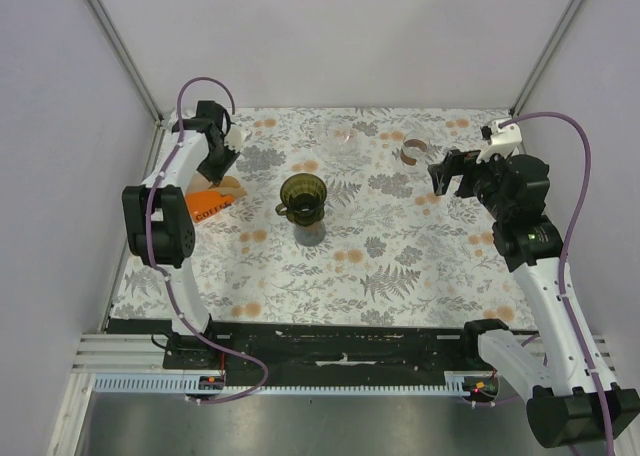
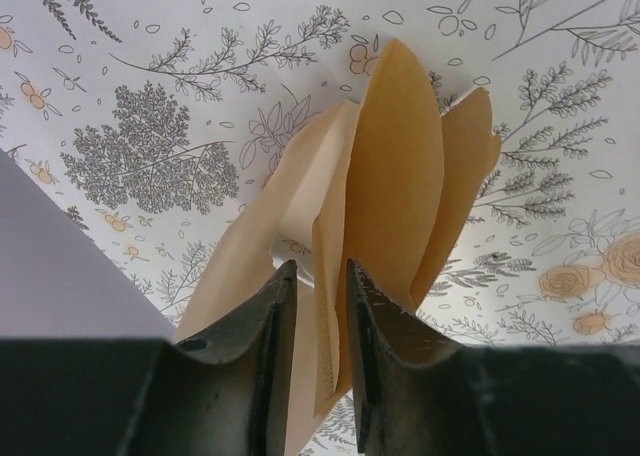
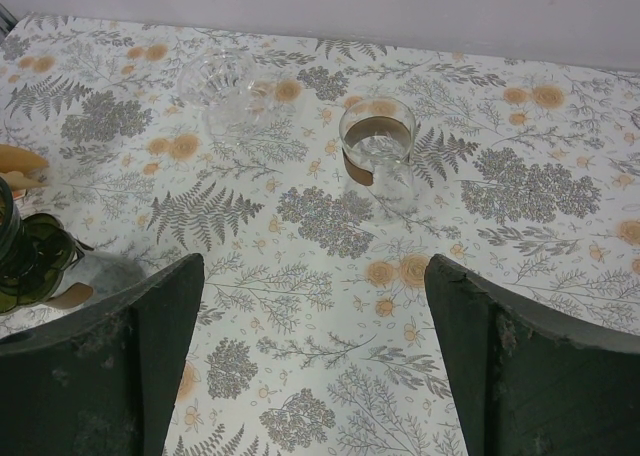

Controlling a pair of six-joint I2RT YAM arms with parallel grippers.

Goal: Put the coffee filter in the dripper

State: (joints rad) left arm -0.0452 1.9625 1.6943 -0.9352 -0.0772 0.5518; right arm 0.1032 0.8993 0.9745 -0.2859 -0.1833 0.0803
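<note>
A tan paper coffee filter (image 2: 400, 166), at 9 o'clock of the green glass dripper (image 1: 303, 196), is flanked by the narrowly parted left fingers (image 2: 270, 336); whether it is pinched cannot be told. The right fingers (image 3: 150, 366) are spread wide, empty.

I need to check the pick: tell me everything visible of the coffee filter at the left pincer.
The coffee filter is thin tan paper, a rounded sheet among several fanned sheets over the flowered tablecloth. Its lower edge, with a crimped seam, sits between the left pincer's narrowly parted fingers; whether it is clamped is unclear.
</note>
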